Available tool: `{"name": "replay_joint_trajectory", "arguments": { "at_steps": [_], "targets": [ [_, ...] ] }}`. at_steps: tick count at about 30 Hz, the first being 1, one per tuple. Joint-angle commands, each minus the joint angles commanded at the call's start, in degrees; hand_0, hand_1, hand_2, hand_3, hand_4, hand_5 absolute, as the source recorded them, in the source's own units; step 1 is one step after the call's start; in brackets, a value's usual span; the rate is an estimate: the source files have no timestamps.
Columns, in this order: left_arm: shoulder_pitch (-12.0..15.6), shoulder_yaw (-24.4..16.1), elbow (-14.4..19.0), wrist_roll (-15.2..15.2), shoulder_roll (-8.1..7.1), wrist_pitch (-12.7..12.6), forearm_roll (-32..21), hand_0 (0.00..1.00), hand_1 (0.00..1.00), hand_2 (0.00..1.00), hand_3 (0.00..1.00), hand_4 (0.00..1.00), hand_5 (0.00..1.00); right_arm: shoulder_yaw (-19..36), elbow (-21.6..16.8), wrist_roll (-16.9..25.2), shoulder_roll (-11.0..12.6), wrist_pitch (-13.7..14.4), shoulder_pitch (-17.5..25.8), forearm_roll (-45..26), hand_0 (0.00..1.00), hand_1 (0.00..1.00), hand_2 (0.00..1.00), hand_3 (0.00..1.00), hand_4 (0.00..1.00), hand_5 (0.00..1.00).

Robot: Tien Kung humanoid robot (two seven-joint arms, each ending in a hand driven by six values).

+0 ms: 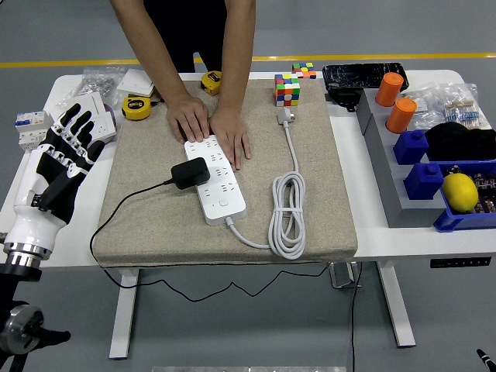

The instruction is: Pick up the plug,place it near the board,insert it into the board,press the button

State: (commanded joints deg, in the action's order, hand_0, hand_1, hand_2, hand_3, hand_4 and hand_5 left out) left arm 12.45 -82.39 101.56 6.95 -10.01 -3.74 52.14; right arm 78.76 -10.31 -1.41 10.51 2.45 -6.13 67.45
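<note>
Black plug (191,172) sat on the white board (215,180) in the head view, at the board's left edge about midway along, well to the right of the left robot hand (60,167). From this angle it could not be told whether the prongs were fully seated or only resting on the sockets. Its black cable (116,221) looped off the plug toward the robot hand's side and ran down over the near edge of the burlap mat (325,194).

Left robot hand was held up over the surface (372,240) at its left end, fingers (77,128) spread wide, holding nothing, well apart from plug and board. Right robot hand was not in view but for a fingertip.

A person's two hands (209,128) pressed flat on the board's far end, steadying it.

Judged step: pressing the button (223,205), which looked to be the small round mark near the board's near end, just beyond the plug from the robot hand's side. To do it well: bring the robot hand across low, curl all but one finger, come down straight on the button, keep clear of the plug body and cable so nothing gets nudged out. If the plug was not fully seated, push it down first. Risk: wide-spread fingers catching the plug or cable on the way over.
</note>
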Motion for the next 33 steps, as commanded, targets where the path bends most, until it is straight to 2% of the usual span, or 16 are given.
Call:
{"name": "replay_joint_trajectory", "arguments": {
  "at_steps": [2,3,4,5,8,10,11,14,16,17,21,22,23,27,29,33],
  "targets": [
    [0.7,0.7,-0.6,-1.8,-1.97,-0.2,-4.6,0.881,0.955,0.923,0.937,0.893,0.282,0.0,0.0,0.0,0.1,0.0,0.0,-0.1,0.998,0.794,0.715,0.728,0.998,0.905],
    [1.1,1.1,-1.0,-3.5,-3.56,-0.5,-6.2,0.881,0.955,0.923,0.937,0.893,0.282,0.0,0.0,0.1,0.2,0.0,-0.1,-0.2,0.998,0.794,0.715,0.728,0.998,0.905],
    [1.2,1.3,-1.4,-4.8,-4.9,-1.0,-5.2,0.881,0.955,0.923,0.937,0.893,0.282,0.0,0.0,0.1,0.3,0.0,-0.1,-0.3,0.998,0.794,0.715,0.728,0.998,0.905],
    [1.1,1.7,-2.0,-6.6,-6.79,-1.8,-2.5,0.385,0.51,0.557,0.861,0.624,0.187,0.1,0.0,0.0,0.3,0.1,-0.1,-0.3,0.998,0.794,0.716,0.728,0.998,0.905],
    [-0.4,3.5,-3.4,-9.4,-10.67,-3.4,4.2,0.385,0.51,0.557,0.861,0.624,0.187,0.2,0.0,-0.1,0.5,0.1,-0.2,-0.3,0.998,0.794,0.716,0.728,0.998,0.905],
    [-1.8,4.6,-4.4,-11.8,-12.82,-3.3,9.4,0.385,0.51,0.557,0.861,0.624,0.187,0.2,0.0,-0.1,0.6,0.1,-0.3,-0.4,0.998,0.794,0.716,0.728,0.998,0.905],
    [-2.8,5.2,-5.1,-13.0,-13.75,-2.7,11.7,0.208,0.112,0.228,0.717,0.499,0.16,0.0,0.0,0.0,0.7,0.1,-0.4,-0.6,0.998,0.795,0.716,0.728,0.998,0.905],
    [-5.8,6.9,-6.4,-16.9,-15.53,-0.2,19.1,0.208,0.112,0.228,0.717,0.499,0.16,-0.3,0.0,0.0,0.7,0.1,-0.5,-0.7,0.998,0.795,0.716,0.728,0.998,0.905],
    [-8.8,10.1,-7.5,-20.0,-17.55,1.7,23.6,0.208,0.112,0.228,0.717,0.499,0.16,-0.6,0.0,-0.1,0.8,0.0,-0.4,-0.7,0.998,0.795,0.716,0.728,0.998,0.905],
    [-10.2,11.7,-7.8,-20.9,-18.37,2.2,26.2,0.185,0.059,0.174,0.727,0.627,0.002,-0.6,0.0,-0.2,0.8,0.0,-0.4,-0.6,0.998,0.795,0.716,0.728,0.998,0.906],
    [-15.9,17.4,-8.4,-23.6,-21.86,5.9,35.9,0.185,0.059,0.174,0.727,0.627,0.002,-0.8,0.0,-0.4,1.2,0.1,-0.5,-0.5,0.998,0.795,0.716,0.728,0.998,0.906],
    [-17.1,18.4,-8.4,-23.8,-22.59,6.6,38.1,0.185,0.059,0.174,0.727,0.627,0.002,-0.9,0.0,-0.4,1.2,0.1,-0.5,-0.5,0.998,0.795,0.716,0.728,0.998,0.906],
    [-18.1,19.4,-8.3,-23.8,-23.16,6.9,40.4,0.172,0.044,0.167,0.774,0.63,0.002,-0.9,0.0,-0.4,1.3,0.0,-0.5,-0.5,0.998,0.795,0.716,0.728,0.998,0.906],
    [-24.2,25.3,-8.1,-23.6,-26.38,6.9,50.4,0.172,0.044,0.167,0.774,0.63,0.002,-1.2,0.0,-0.4,1.5,0.0,-0.8,-0.7,0.998,0.795,0.716,0.728,0.998,0.906],
    [-27.0,27.7,-8.1,-23.4,-27.08,6.8,54.4,0.171,0.039,0.166,0.791,0.624,0.002,-1.4,0.0,-0.5,1.6,0.0,-1.0,-0.7,0.998,0.794,0.717,0.727,0.998,0.907],
    [-32.6,32.6,-8.3,-22.6,-27.51,6.2,55.5,0.171,0.039,0.166,0.791,0.624,0.002,-2.0,0.0,-0.5,1.8,0.0,-1.4,-1.1,0.998,0.794,0.717,0.727,0.998,0.907]
  ]
}}
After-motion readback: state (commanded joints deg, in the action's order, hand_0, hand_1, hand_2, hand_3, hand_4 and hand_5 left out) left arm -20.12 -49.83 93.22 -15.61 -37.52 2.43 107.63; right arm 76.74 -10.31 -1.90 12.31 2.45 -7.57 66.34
